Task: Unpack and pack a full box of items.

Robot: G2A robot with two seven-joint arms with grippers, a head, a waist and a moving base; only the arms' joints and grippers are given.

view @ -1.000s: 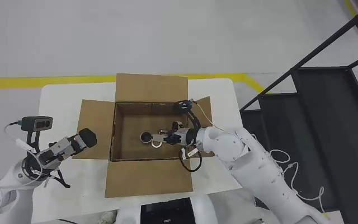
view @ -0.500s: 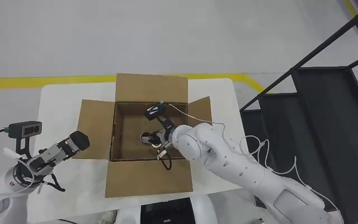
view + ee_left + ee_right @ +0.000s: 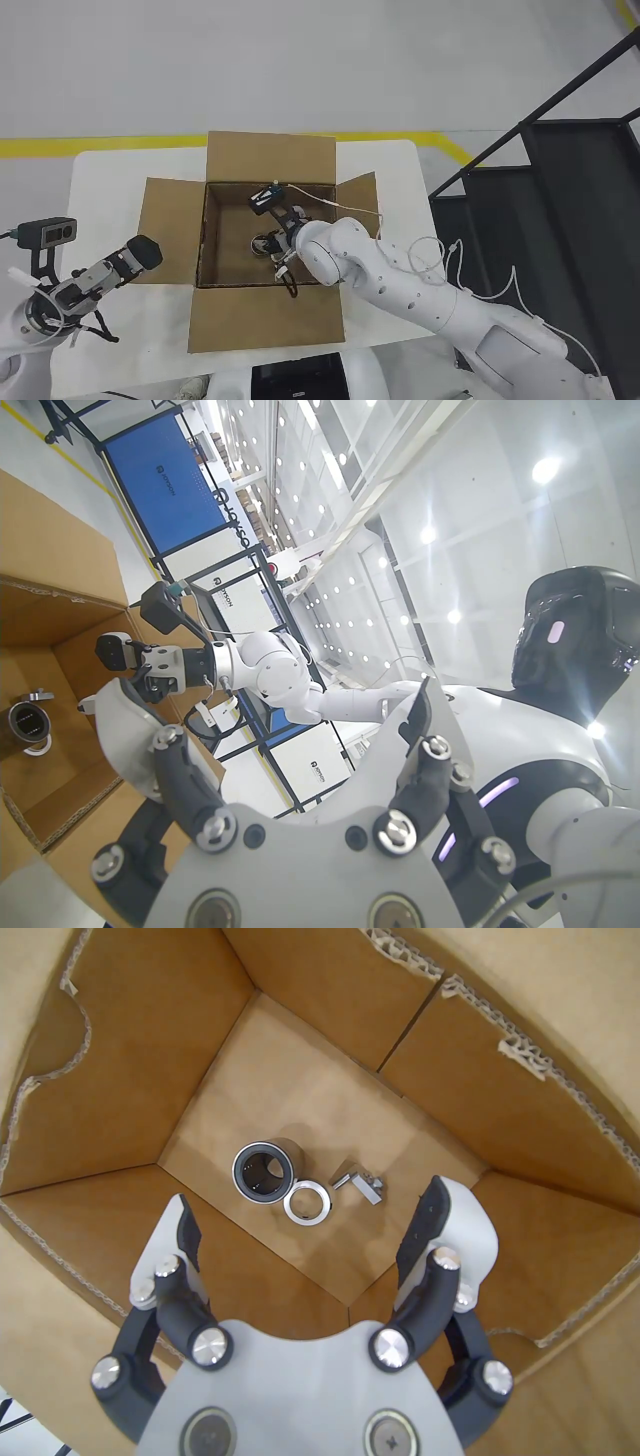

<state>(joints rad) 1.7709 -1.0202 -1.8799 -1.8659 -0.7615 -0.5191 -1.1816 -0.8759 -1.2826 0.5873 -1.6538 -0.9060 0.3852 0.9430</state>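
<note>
An open cardboard box (image 3: 205,235) stands mid-table with its flaps folded out. On its floor lie a dark metal cylinder (image 3: 265,1170), a flat metal ring (image 3: 307,1202) touching it, and a small metal bracket (image 3: 362,1183). My right gripper (image 3: 308,1190) hangs inside the box above these parts, open and holding nothing. From above, it (image 3: 270,243) sits over the cylinder. My left gripper (image 3: 270,705) is open and empty, outside the box past its left flap (image 3: 142,254). The left wrist view catches the cylinder (image 3: 27,720) and my right gripper (image 3: 125,655).
The box sits on a white table (image 3: 110,170). A yellow floor line (image 3: 100,145) runs behind it. A black stair frame (image 3: 560,170) stands to the right. Bare table lies left of the box, around my left arm.
My right arm has shifted a little leftward and down in the box, carrying its gripper from just right of the cylinder to over it. My left arm drew back a little from the left flap.
</note>
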